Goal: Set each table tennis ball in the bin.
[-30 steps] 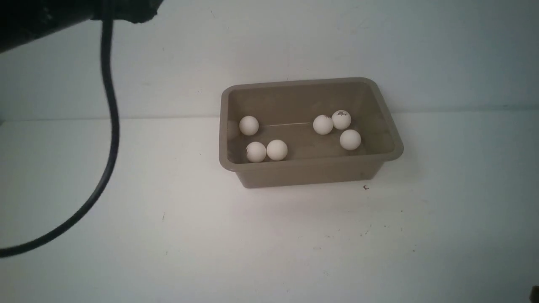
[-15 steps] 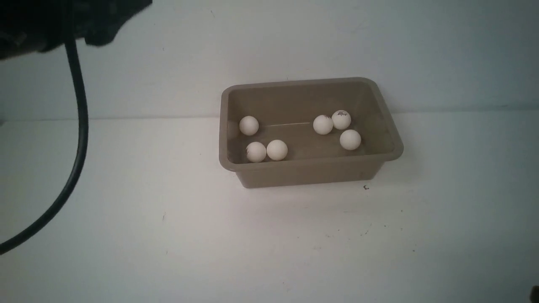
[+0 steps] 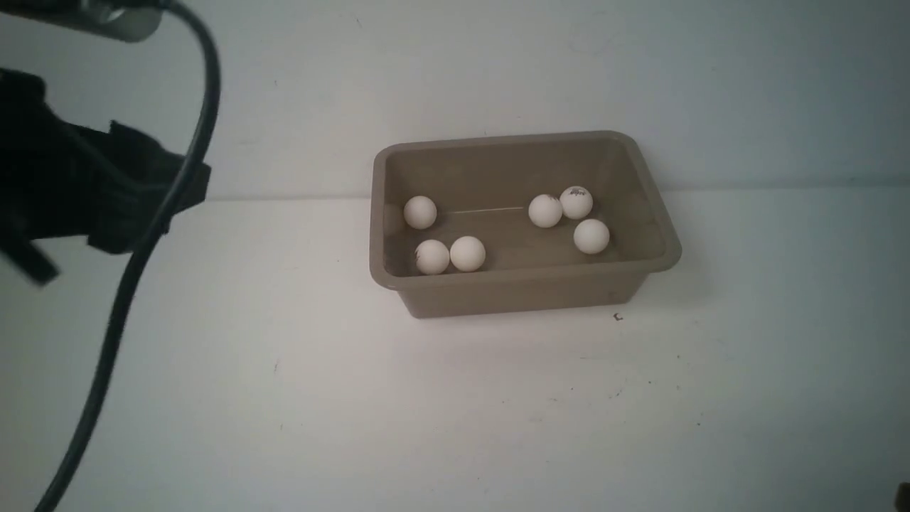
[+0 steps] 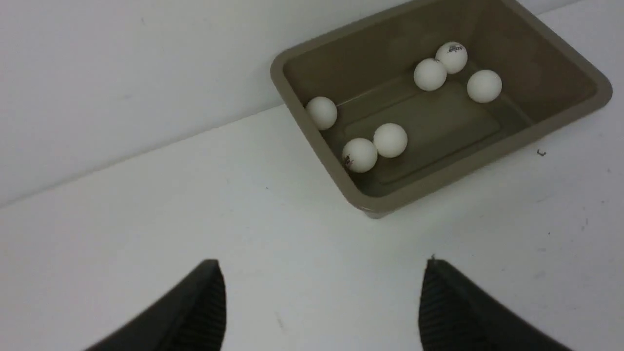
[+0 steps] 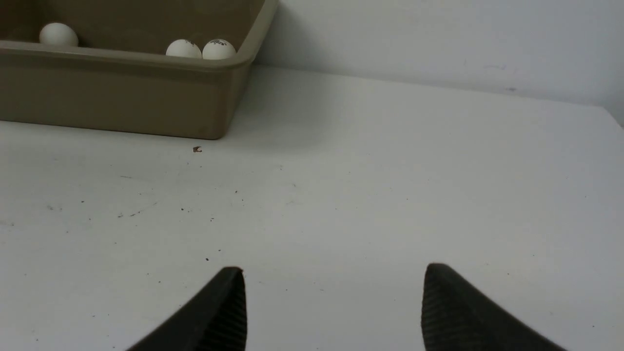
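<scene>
The rectangular taupe plastic bin point(image 3: 650, 206) with flared rim stands on the white table point(image 3: 455, 412), its far edge against the wall; all six small matte white table tennis balls point(image 3: 468, 253) lie inside, three near each short wall; the left gripper point(image 4: 319, 292) hangs well apart from the bin, jaws spread, holding nothing; the right gripper point(image 5: 334, 297) likewise stands parted and empty above bare tabletop.

Left gripper point(image 4: 319, 265) and right gripper point(image 5: 334, 273) both gape apart, holding nothing.
</scene>
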Controlling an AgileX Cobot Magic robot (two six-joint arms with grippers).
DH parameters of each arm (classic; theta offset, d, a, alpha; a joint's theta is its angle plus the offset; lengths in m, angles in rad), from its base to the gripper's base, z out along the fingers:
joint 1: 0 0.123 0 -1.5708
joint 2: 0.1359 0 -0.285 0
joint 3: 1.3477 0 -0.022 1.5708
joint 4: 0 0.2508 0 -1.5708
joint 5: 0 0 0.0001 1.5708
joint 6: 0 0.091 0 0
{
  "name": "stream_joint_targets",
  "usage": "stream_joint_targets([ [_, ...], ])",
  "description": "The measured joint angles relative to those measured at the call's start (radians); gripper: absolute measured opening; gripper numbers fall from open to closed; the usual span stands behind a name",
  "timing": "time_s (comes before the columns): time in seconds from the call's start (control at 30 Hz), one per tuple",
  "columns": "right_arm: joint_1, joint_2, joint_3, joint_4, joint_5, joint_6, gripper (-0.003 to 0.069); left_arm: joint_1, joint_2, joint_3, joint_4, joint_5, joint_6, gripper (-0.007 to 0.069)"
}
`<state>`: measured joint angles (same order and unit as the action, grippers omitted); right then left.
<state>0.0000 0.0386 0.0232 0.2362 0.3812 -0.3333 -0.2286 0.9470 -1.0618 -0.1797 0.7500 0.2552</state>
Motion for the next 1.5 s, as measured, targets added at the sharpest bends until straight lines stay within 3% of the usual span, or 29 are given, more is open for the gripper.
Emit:
stream_joint_targets([
  [0.17, 0.000, 0.000, 0.000, 0.000, 0.000, 0.000, 0.0444, 0.039, -0.239, 0.098, 0.034, 0.000, 0.071, 0.0479],
  [0.33, 0.000, 0.000, 0.000, 0.000, -0.001, 0.000, 0.0444, 0.171, -0.526, 0.316, 0.110, -0.052, 0.019, 0.0479],
  [0.6, 0.001, 0.000, 0.000, 0.000, -0.001, 0.000, 0.0444, 0.276, -0.728, 0.762, 0.135, -0.390, -0.085, 0.0479],
  [0.87, 0.001, 0.000, 0.000, 0.000, -0.001, 0.000, 0.0444, 0.277, -0.782, 0.940, 0.124, -0.407, -0.093, 0.0479],
  [1.5, 0.001, 0.000, 0.000, 0.000, -0.001, 0.000, 0.0444, 0.277, -0.958, 1.023, 0.122, -0.276, -0.099, 0.0479],
])
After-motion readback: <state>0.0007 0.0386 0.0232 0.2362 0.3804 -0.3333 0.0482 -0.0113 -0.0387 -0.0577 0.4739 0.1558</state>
